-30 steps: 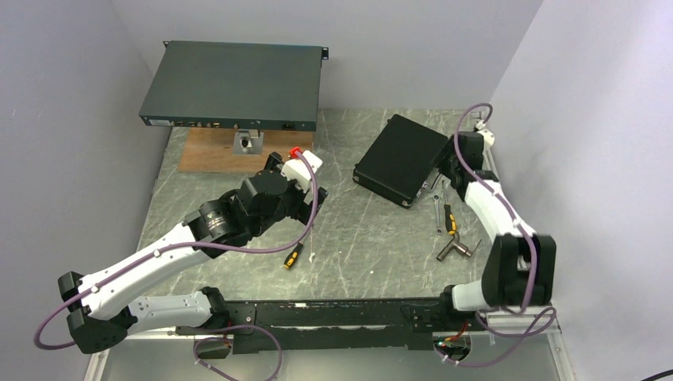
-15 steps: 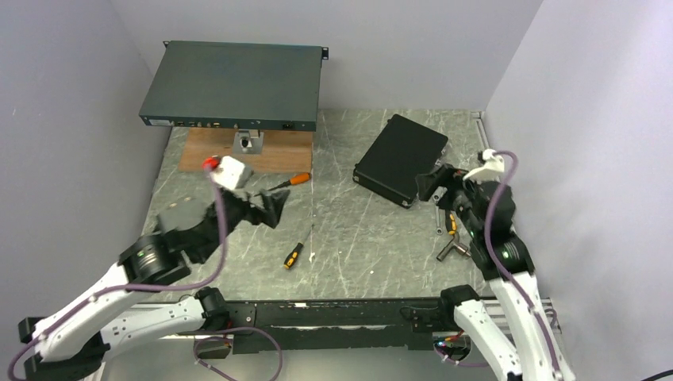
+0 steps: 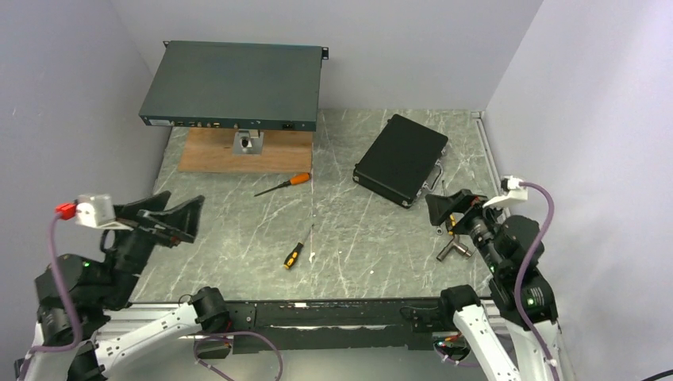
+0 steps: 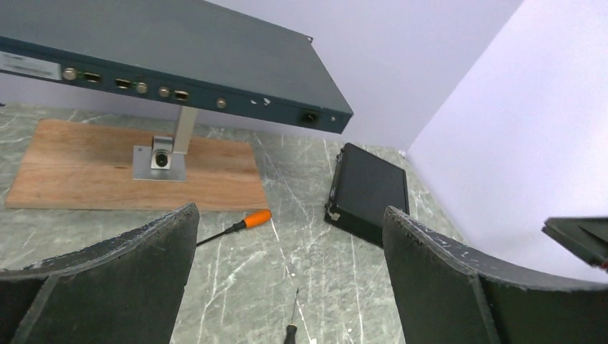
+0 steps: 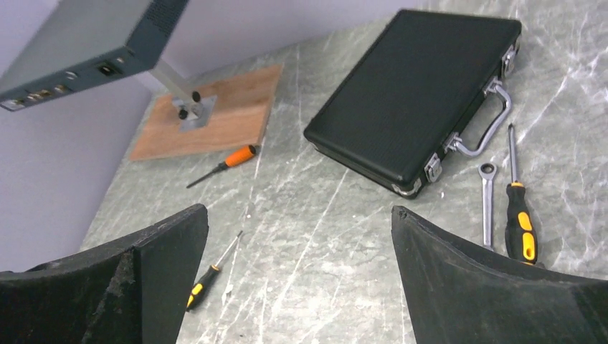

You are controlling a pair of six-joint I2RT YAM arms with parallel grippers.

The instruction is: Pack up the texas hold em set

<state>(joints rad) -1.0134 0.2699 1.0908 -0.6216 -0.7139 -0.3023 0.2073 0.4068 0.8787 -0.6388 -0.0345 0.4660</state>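
The black textured case (image 3: 401, 160) with metal corners lies shut on the stone table at the back right, its handle facing right. It also shows in the left wrist view (image 4: 369, 190) and the right wrist view (image 5: 416, 93). No chips, card box or red token are in view. My left gripper (image 3: 181, 213) is open and empty, raised over the table's near left (image 4: 290, 211). My right gripper (image 3: 446, 205) is open and empty, raised near the right edge, short of the case (image 5: 300, 209).
An orange screwdriver (image 3: 282, 183) and a black-yellow screwdriver (image 3: 295, 252) lie mid-table. A wrench (image 5: 488, 201), another screwdriver (image 5: 518, 215) and a metal T-tool (image 3: 455, 250) lie right of the case. A dark-green rack unit (image 3: 234, 83) stands on a wooden board (image 3: 242, 151) at the back left.
Both arms have pulled back toward the near edge and risen. The left left the table's middle; the right left the case's handle side. The case has not moved.
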